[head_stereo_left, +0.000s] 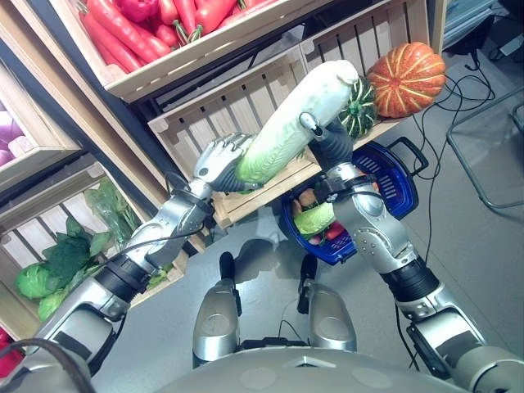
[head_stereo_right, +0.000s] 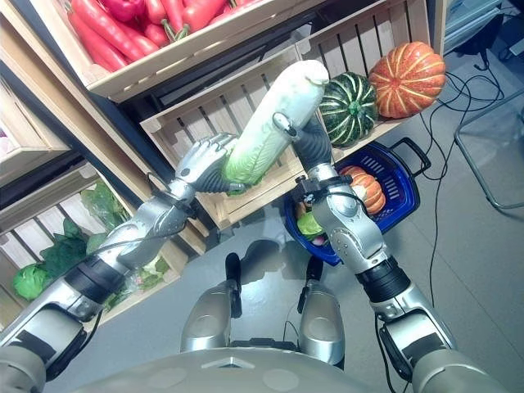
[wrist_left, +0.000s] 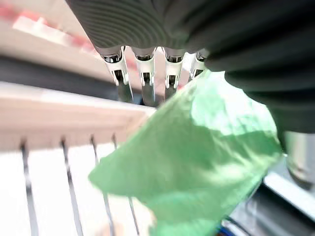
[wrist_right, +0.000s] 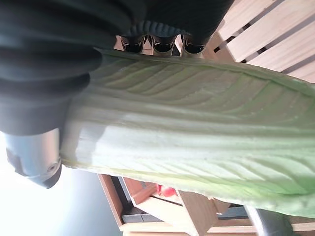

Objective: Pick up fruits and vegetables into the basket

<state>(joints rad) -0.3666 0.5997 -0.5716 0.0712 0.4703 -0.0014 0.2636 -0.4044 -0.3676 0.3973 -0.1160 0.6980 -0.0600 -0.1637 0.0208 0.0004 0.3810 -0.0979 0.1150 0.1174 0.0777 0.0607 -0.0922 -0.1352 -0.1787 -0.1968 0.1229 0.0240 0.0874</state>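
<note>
A long napa cabbage [head_stereo_left: 295, 115], white at one end and leafy green at the other, is held up in front of the wooden crates by both hands. My left hand [head_stereo_left: 214, 160] is curled round its green end [wrist_left: 197, 162]. Around the pale middle [wrist_right: 197, 142] my right hand [head_stereo_left: 332, 141] is curled, thumb across the top. Below them on the floor stands the blue basket [head_stereo_left: 397, 184], which holds a small orange pumpkin [head_stereo_right: 365, 187], a green vegetable [head_stereo_left: 315, 219] and something red [head_stereo_left: 334, 232].
An orange pumpkin [head_stereo_left: 406, 79] and a striped green squash [head_stereo_left: 359, 110] sit in the crate behind the cabbage. Red peppers [head_stereo_left: 155, 24] fill the crate above. Leafy greens [head_stereo_left: 65, 262] lie in the lower left crate. A metal frame [head_stereo_left: 491, 147] stands on the floor at right.
</note>
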